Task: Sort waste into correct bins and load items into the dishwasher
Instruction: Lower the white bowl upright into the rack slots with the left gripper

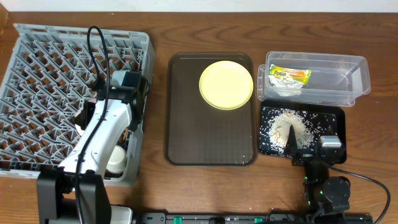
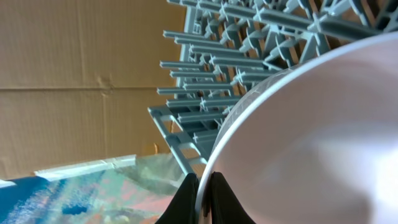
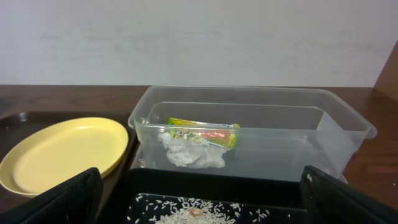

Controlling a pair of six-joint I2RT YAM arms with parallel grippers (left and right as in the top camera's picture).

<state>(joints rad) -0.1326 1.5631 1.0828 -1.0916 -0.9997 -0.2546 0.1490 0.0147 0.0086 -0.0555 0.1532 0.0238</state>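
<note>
The left gripper's (image 2: 204, 190) jaws are pinched nearly shut on the thin rim of a smooth, round white bowl (image 2: 311, 143). Only the left wrist view shows that grip. From overhead the arm covers it, and just a pale sliver of the bowl (image 1: 115, 160) shows left of the gripper, over the right half of the large square grey plastic dish rack (image 1: 43, 81). Close up, the rack's pegs (image 2: 205, 93) stand in rows of ribbed, cross-shaped spikes right behind the bowl.

Right of the rack, on the wooden table (image 1: 158, 37), lies a dark brown rectangular serving tray (image 1: 205, 137) with rounded corners. A round pale yellow plate (image 1: 226, 84) sits flat in its far right corner, matte and bare.

Farther right, at the far side, is a clear rectangular plastic tub (image 1: 348, 78). A small green-and-orange snack wrapper (image 1: 290, 75) lies at its left end. The right wrist view shows, through the tub wall, a crumpled whitish scrap (image 3: 193, 154) lying under and against the wrapper.

Just near of the tub is a shallow black rectangular tray (image 1: 333, 121) with loose white rice-like grains (image 1: 289, 127) heaped and scattered across its left half.

The right gripper (image 3: 202, 196) hangs at the tray's near edge. Its jaws are spread wide, with one dark finger (image 3: 68, 199) in each lower corner of the wrist view, and they hold nothing.
</note>
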